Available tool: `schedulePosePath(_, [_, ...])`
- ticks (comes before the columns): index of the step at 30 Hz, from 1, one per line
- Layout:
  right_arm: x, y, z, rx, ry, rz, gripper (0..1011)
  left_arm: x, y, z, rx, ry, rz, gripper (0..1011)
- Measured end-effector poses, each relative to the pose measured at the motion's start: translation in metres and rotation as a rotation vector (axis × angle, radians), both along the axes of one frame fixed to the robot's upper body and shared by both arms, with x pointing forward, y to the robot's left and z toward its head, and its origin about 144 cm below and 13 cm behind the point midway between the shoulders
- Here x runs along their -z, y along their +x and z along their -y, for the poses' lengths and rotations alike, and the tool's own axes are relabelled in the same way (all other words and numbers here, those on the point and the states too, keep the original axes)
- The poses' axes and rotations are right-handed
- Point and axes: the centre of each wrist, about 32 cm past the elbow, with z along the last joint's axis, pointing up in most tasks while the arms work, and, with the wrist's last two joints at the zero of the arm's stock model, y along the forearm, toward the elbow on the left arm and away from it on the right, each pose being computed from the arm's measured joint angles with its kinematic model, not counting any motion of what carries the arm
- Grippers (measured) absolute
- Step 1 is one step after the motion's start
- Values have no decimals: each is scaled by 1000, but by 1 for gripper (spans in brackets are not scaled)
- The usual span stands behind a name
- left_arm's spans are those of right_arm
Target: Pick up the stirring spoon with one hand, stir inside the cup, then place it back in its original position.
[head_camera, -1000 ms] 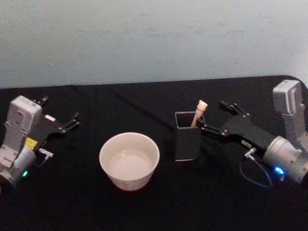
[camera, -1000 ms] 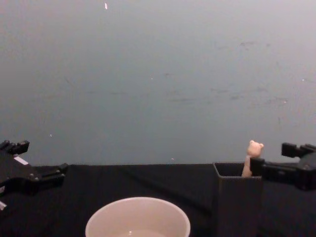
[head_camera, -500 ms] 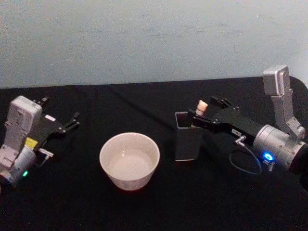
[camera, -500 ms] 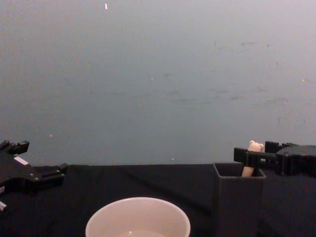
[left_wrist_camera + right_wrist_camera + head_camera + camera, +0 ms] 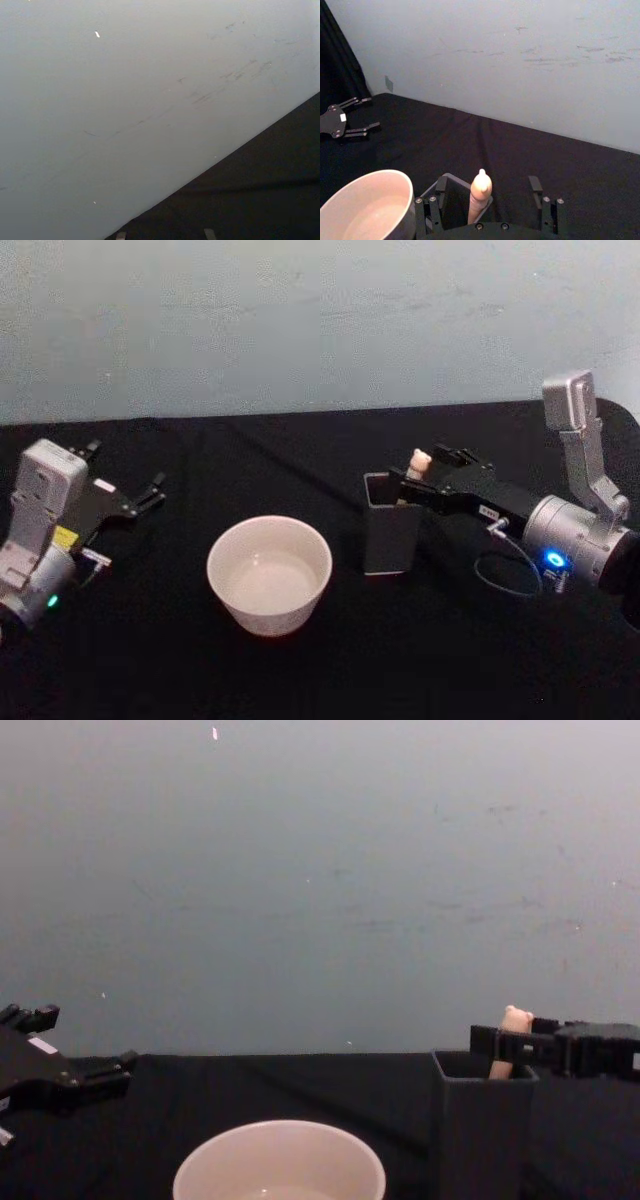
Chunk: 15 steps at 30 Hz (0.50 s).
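Note:
The stirring spoon (image 5: 419,462) stands in the dark grey square holder (image 5: 389,530), its original position; the bear head and beige handle stick out and its bowl is hidden inside. My right gripper (image 5: 413,480) is open, its fingers (image 5: 440,184) on either side of the handle (image 5: 480,192) above the holder's mouth (image 5: 451,196), not touching it. From the chest view the bear head (image 5: 516,1019) peeks over the gripper (image 5: 505,1045) and holder (image 5: 482,1120). The cream cup (image 5: 268,573) sits left of the holder. My left gripper (image 5: 130,485) rests open at the far left.
A black cloth (image 5: 330,670) covers the table, ending at a pale wall (image 5: 320,320) behind. The cup (image 5: 367,210) is a short gap from the holder. Open cloth lies between the cup and the left gripper (image 5: 90,1075).
The right gripper has moved in from the right of the holder until its open fingers straddle the spoon's handle. The left arm, cup and holder have not moved.

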Motion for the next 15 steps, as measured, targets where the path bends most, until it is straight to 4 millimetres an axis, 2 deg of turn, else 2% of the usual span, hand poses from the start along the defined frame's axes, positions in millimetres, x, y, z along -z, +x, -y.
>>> schedulePosePath(15, [2, 3, 1, -9, 1, -9, 1000, 0, 0, 0, 0, 0, 0, 1001])
